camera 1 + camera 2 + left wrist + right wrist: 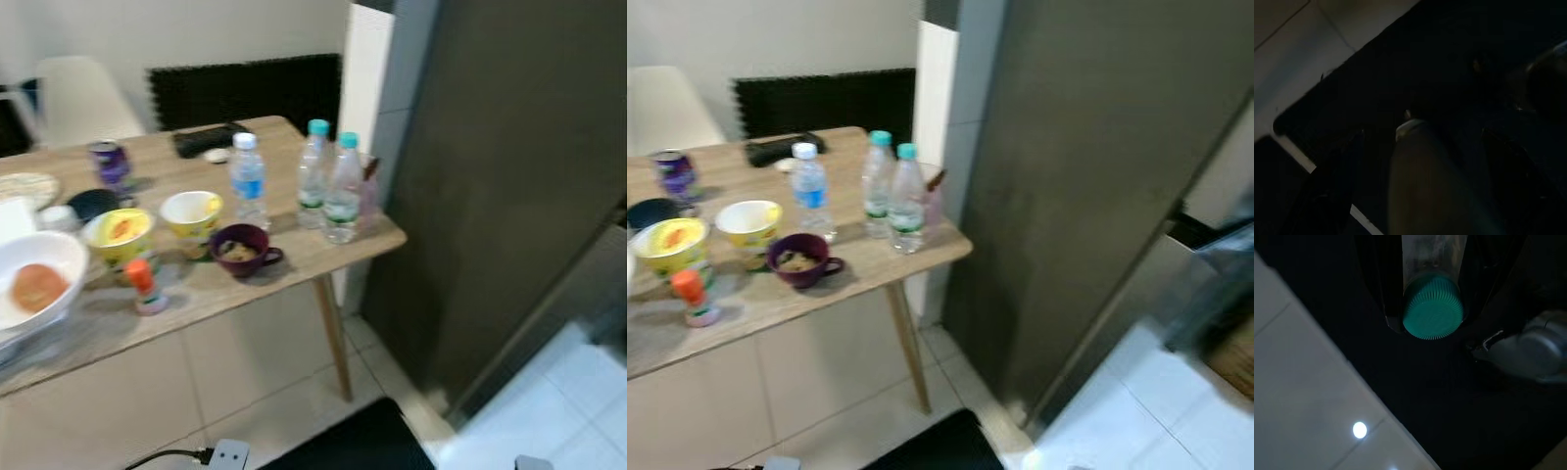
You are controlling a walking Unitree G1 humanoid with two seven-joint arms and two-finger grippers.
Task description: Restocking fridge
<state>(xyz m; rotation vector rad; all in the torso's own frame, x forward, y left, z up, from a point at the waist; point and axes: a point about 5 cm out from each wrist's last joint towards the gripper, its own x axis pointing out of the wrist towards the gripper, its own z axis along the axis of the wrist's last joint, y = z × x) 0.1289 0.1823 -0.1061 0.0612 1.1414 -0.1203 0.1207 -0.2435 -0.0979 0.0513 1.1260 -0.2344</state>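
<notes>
A clear water bottle with a teal cap [1433, 307] sits between the two dark fingers of my right gripper [1432, 325], which is shut on it, cap towards the camera, low over a black mat and pale tiles. On the wooden table [294, 257] stand two more teal-capped bottles [313, 174] [343, 188] and a white-capped one with a blue label [248, 181]. The tall dark grey fridge [509, 176] rises right of the table, its door closed. My left gripper [1422, 133] hangs in shade over the mat, holding a pale, bottle-like thing between its fingers.
The table also carries a purple mug [242, 249], two yellow bowls [191, 213] [120, 233], a white bowl [34, 279], a purple can [111, 164] and a small orange-capped bottle [143, 286]. A black mat [353, 441] lies on the tiled floor at my feet. A white chair [78, 98] stands behind the table.
</notes>
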